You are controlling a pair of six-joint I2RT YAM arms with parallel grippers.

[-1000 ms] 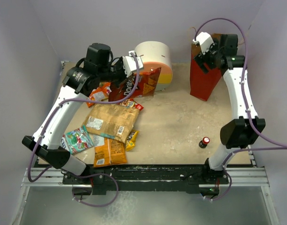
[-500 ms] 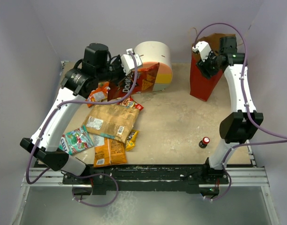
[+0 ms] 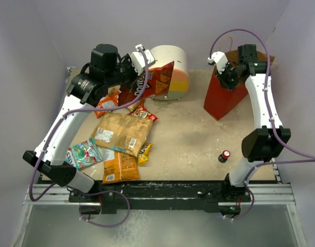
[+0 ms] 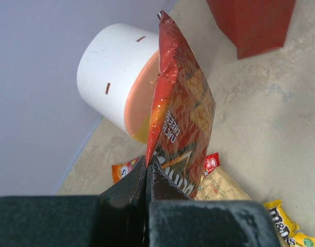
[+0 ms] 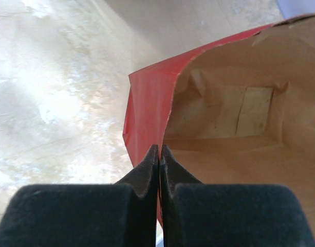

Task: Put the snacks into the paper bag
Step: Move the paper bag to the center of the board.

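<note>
Inside, the paper bag (image 5: 224,154) shows bare brown walls.

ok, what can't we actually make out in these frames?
Paper bag mouth: top view, right arm overlaps it; right wrist view, right end effector blocks the near rim.
Doritos bag lower edge: left wrist view, left end effector hides it.
Orange packet: top view, partly under the left arm.
Small bottle label: top view, too small.
</note>
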